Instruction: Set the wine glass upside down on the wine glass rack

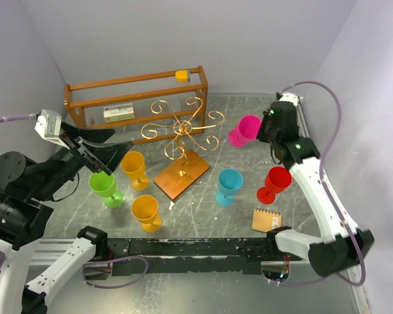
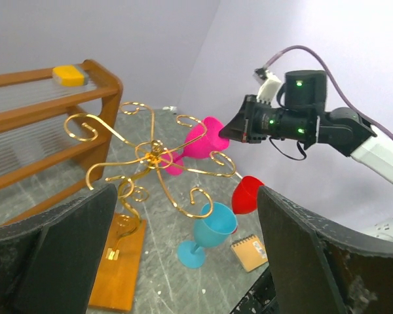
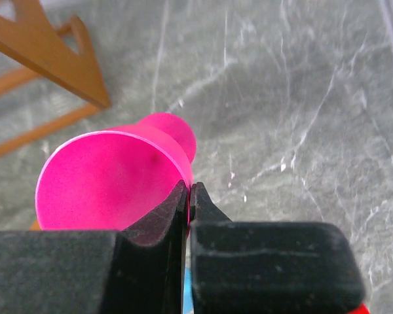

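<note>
Robot lab cell. Plain pale walls (image 1: 183, 39) box in grey marble-print tabletop (image 1: 249, 118) on far, left, right edges. Black rail (image 1: 203, 247) along near edge carries arm bases (image 1: 292, 241); purple cables (image 1: 13, 118) trail. Props: plastic goblets (image 1: 228, 185), slatted wooden shelf (image 1: 137, 98) at far edge.

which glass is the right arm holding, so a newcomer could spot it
Start at the gold wire rack in the middle of the table. On its right in the top view, the right end effector pinches the rim of the pink glass. It is the only pink one and is tilted, while the red glass and blue glass stand upright.
</note>
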Tool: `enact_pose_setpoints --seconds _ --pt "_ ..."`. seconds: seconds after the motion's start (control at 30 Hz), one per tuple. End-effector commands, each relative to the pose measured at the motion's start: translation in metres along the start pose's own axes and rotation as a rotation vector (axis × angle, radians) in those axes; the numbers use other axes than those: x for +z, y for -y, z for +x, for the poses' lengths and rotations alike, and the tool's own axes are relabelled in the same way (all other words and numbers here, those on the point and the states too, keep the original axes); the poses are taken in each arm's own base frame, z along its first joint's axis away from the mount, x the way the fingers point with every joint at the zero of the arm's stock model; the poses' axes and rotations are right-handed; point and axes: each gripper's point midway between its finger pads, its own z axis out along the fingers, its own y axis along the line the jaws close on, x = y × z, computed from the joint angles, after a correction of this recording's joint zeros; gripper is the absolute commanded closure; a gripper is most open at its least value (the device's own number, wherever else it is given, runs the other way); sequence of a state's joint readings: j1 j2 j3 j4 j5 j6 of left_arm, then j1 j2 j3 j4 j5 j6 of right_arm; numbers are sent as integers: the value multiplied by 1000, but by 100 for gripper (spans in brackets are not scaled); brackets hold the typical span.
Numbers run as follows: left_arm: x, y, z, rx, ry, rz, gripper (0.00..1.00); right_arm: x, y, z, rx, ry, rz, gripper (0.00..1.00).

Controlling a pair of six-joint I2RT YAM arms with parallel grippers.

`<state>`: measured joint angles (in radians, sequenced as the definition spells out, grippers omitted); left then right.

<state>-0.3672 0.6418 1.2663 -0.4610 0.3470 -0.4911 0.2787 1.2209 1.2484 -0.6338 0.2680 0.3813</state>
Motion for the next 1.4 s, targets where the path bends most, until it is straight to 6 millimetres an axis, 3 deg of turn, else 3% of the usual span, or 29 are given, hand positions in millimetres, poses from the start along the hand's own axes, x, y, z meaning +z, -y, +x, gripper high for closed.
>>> enact_pose_setpoints --seconds 0.0,0.23,0.5,0.67,1.0,1.2,1.37 --pt "10 20 -7 2 22 138 0 -45 11 -42 94 233 -11 100" --pt "34 52 -11 -144 9 372 3 -117 6 -71 203 451 -180 100" --pt "57 70 -20 -325 -4 553 1 -182 13 -98 377 693 -303 100" --pt "84 82 -16 -412 -22 595 0 -213 11 -110 467 812 -417 100" --pt "163 139 14 -540 -26 668 2 -227 -14 -117 579 880 -655 100" --pt "205 128 22 -670 10 499 10 -237 -25 -121 570 896 -736 100" --pt "221 123 14 -765 67 456 12 -237 -36 -114 536 868 -797 100"
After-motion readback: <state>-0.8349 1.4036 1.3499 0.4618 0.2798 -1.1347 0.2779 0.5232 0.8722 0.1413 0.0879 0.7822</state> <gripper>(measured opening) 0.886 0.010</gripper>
